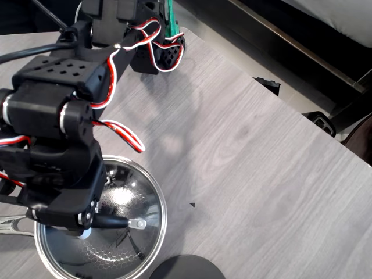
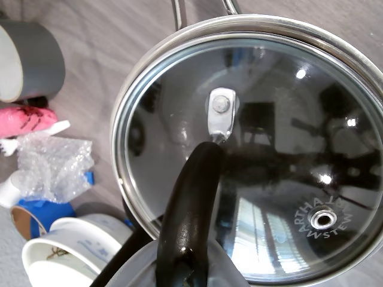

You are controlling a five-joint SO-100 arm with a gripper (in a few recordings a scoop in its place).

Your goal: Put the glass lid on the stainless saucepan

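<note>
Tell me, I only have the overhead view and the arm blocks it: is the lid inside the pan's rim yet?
Observer: In the wrist view the lid sits within the rim of the saucepan, which shows as a wider ring at the top and right.
Operator: Am I on the handle?
Observer: The black handle runs between the fingers of the gripper.
Operator: Anything close by?
Observer: Bubble wrap and a grey cup lie left of the saucepan, apart from it.
</note>
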